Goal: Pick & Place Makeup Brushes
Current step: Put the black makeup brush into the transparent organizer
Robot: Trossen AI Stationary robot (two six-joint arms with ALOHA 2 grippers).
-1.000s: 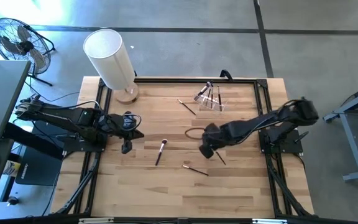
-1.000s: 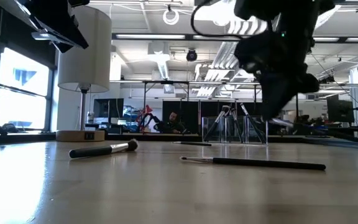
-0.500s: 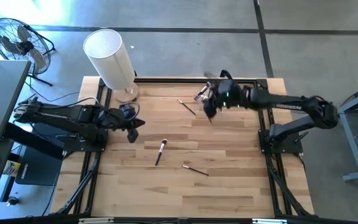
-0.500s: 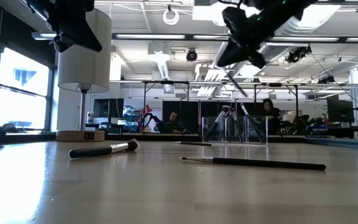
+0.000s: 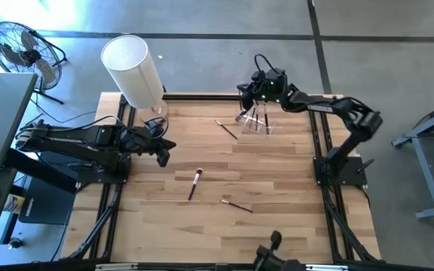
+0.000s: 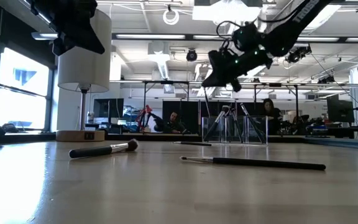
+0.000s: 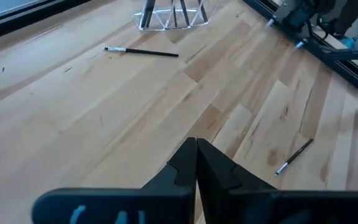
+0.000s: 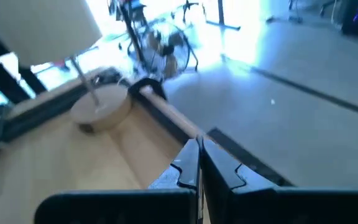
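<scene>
Right claw (image 5: 246,95) clenched on thin brush, above holder (image 5: 255,120) at desk's far edge; left claw (image 5: 162,156) clenched. Thin dark brushes (image 5: 194,183); low view shows pale bristles.

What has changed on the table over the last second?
The right gripper, shut, swung from mid-table up to the clear holder at the far edge, carrying a thin brush there. The left gripper shifted only slightly. The three loose brushes on the table stayed put.
</scene>
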